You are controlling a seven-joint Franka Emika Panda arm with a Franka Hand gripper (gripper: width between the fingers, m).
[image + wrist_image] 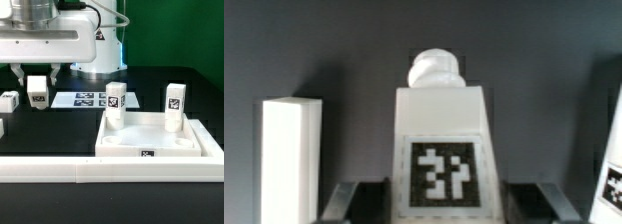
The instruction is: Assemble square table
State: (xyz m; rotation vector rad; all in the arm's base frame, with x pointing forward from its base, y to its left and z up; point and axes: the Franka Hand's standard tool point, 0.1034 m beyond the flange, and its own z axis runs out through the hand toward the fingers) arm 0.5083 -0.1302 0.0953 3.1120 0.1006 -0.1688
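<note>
Gripper (38, 82) fingers clamp a tagged leg block (38, 94) at exterior view's left, beside marker board (85, 99). Square slab (160, 148) lies right, against near border rail (60, 172). Upright in its far corners: left leg (115, 102), right leg (175, 103)

Pretty much a two-tone scene on my feed: the square table slab (115, 148) is plain white with a small black-and-white tag (148, 154) on its edge, and the standing leg blocks (115, 100) are white with the same blocky tags. The close-up leg block (445, 110) on the wrist cam is white too, with white squares on its black tag. The table (60, 130) is black, the marker board (85, 99) is white with black tags, the border rail (60, 172) is white, and the backdrop (205, 40) is green.
</note>
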